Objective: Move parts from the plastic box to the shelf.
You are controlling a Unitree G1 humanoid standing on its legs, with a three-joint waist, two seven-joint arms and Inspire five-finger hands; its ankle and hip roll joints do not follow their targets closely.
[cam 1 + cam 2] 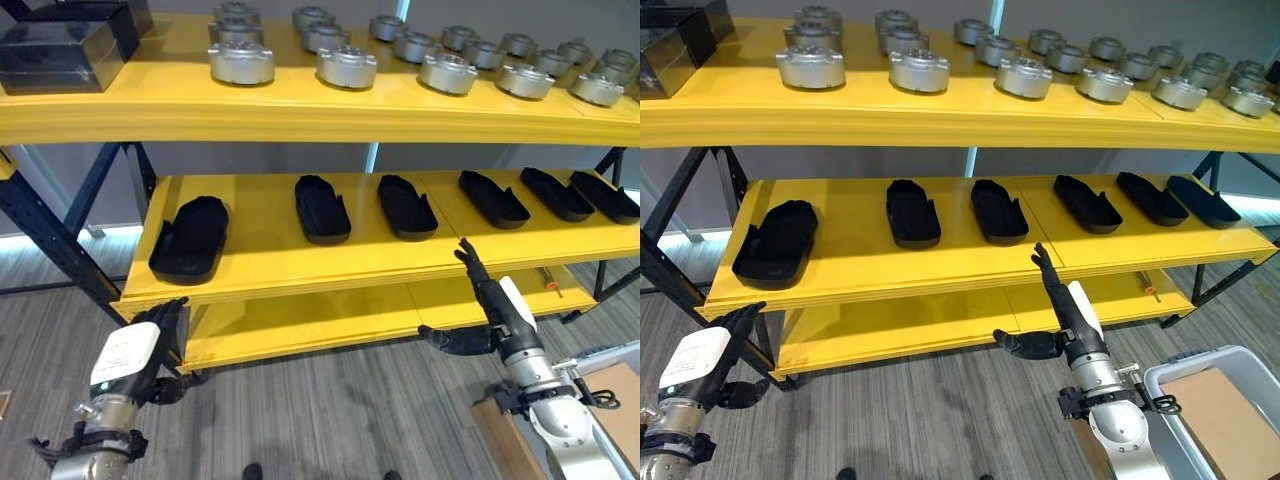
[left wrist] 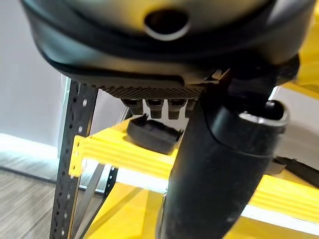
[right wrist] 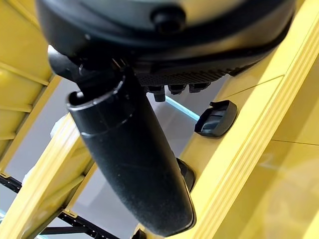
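Right hand (image 1: 1072, 318): open, fingers straight, holding nothing, just in front of the middle shelf (image 1: 940, 268).
Left hand (image 1: 140, 355): open, empty, low by the shelf corner.
Black parts (image 1: 322, 208): six in a row on the middle shelf.

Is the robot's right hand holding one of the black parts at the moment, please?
No, the right hand holds nothing, its fingers straight by the middle shelf's front edge, where the black parts lie.

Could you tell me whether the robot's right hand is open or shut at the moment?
Open: the right hand has straight fingers and holds nothing.
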